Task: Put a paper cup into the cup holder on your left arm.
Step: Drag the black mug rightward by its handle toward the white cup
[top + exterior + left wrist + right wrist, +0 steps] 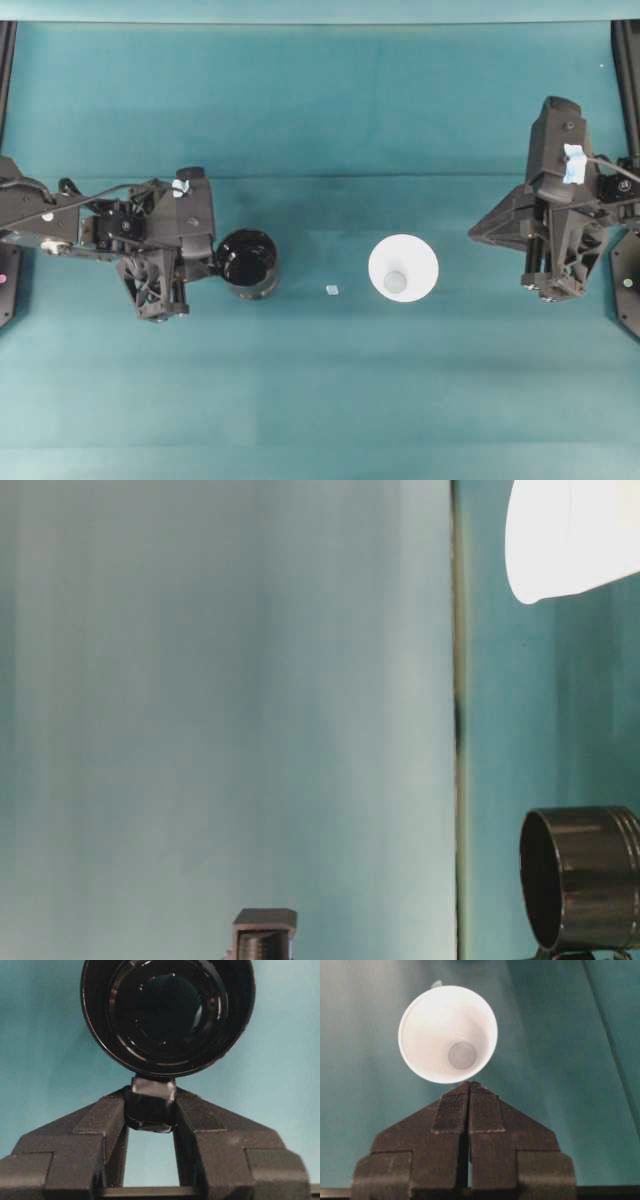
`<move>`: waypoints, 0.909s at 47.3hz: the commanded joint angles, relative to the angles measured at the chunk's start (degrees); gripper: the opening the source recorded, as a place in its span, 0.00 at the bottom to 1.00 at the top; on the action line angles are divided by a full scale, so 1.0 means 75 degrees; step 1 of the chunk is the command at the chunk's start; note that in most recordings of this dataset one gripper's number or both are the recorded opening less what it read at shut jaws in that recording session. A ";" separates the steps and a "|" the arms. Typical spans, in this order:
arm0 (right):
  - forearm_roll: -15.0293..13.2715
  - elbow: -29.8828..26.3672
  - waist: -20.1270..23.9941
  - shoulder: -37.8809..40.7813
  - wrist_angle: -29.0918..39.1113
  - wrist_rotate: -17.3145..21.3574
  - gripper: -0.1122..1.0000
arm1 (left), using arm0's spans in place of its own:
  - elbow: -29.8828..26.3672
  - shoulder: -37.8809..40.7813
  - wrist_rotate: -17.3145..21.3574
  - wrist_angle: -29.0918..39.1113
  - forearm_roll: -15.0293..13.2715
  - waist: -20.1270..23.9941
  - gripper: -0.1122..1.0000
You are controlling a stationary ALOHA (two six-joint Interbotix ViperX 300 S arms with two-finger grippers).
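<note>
The glossy black cup holder (pixel 247 262) (pixel 167 1015) (pixel 585 880) stands upright on the teal table at the left, its mouth facing up. My left gripper (pixel 214 263) (pixel 150 1099) is shut on its small side handle (pixel 151 1105), which sits pinched between the two fingers. The white paper cup (pixel 403 268) (pixel 448 1034) (pixel 570 540) stands upright and empty near the middle, a hand's width to the right of the holder. My right gripper (pixel 473 232) (pixel 470 1085) is shut on nothing, its tips pointing at the cup from the right and just short of its rim.
A small white scrap (pixel 332 290) lies on the table between the holder and the cup. Black frame posts (pixel 627 70) stand at the far corners. The teal cloth (pixel 320 400) runs bare along the front.
</note>
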 commanded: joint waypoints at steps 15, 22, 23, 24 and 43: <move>0.0000 -0.0164 -0.0012 -0.0023 -0.0023 0.0070 0.08 | -0.0270 -0.0059 0.0375 -0.0504 0.0012 -0.0059 0.37; 0.0000 -0.0164 0.0000 -0.0023 -0.0012 0.0070 0.08 | -0.0516 0.0012 0.0457 -0.0504 0.0012 -0.0059 0.38; 0.0000 -0.0164 0.0000 -0.0012 -0.0012 0.0070 0.08 | -0.0551 0.0035 0.0469 -0.0504 0.0012 -0.0047 0.37; 0.0000 -0.0164 0.0000 -0.0012 -0.0012 0.0070 0.08 | -0.0586 0.0070 0.0480 -0.0504 0.0012 -0.0047 0.38; 0.0000 -0.0164 -0.0012 -0.0012 0.0000 0.0188 0.08 | -0.1383 0.0527 0.0984 -0.0258 0.0012 0.0047 0.38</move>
